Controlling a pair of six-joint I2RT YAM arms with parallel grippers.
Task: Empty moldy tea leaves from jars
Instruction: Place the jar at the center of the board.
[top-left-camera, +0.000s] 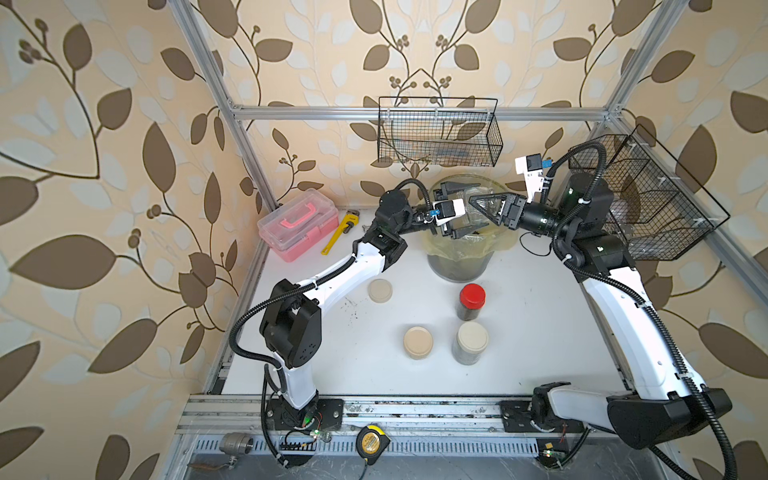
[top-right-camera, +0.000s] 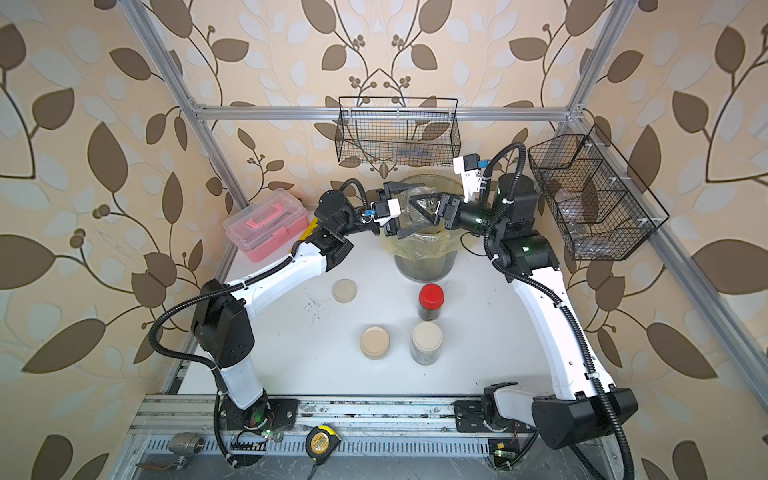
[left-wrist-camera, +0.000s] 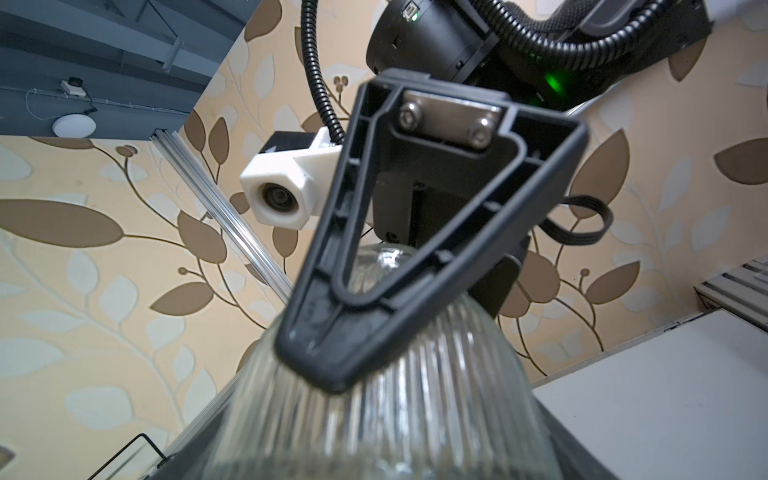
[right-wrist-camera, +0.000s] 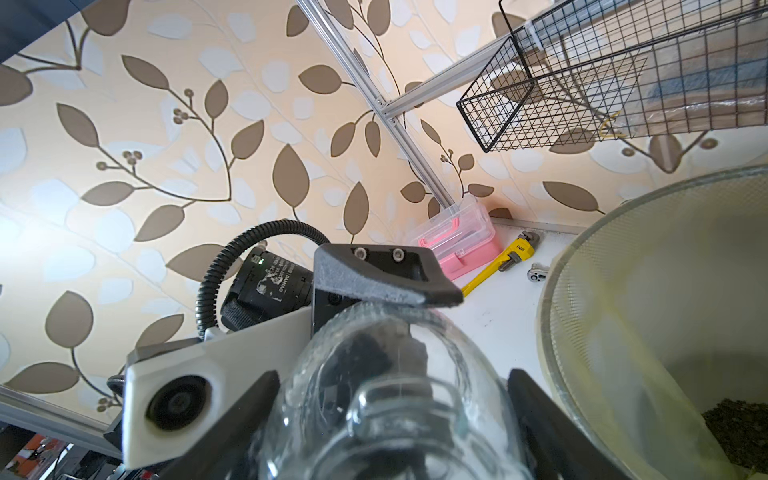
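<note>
A clear ribbed glass jar (top-left-camera: 484, 203) (top-right-camera: 420, 205), lidless and empty, hangs on its side over the grey bin (top-left-camera: 459, 266). My right gripper (top-left-camera: 478, 205) (right-wrist-camera: 386, 436) is shut on it near the mouth. My left gripper (top-left-camera: 467, 210) (top-right-camera: 409, 210) straddles the base end, its fingers (right-wrist-camera: 374, 282) pressed against the glass. In the left wrist view the jar (left-wrist-camera: 374, 415) fills the space between the jaws. Moldy tea leaves (right-wrist-camera: 739, 419) lie in the bin. A red-lidded jar (top-left-camera: 471, 301) and a beige-lidded jar (top-left-camera: 470, 343) stand on the table, the red-lidded one holding dark leaves.
Two beige lids (top-left-camera: 380, 290) (top-left-camera: 417, 341) lie on the white table. A pink toolbox (top-left-camera: 297, 224) and a yellow wrench (top-left-camera: 340, 232) sit at the back left. Wire baskets hang on the back wall (top-left-camera: 440, 133) and the right wall (top-left-camera: 648, 199). A tape measure (top-left-camera: 372, 442) lies at the front edge.
</note>
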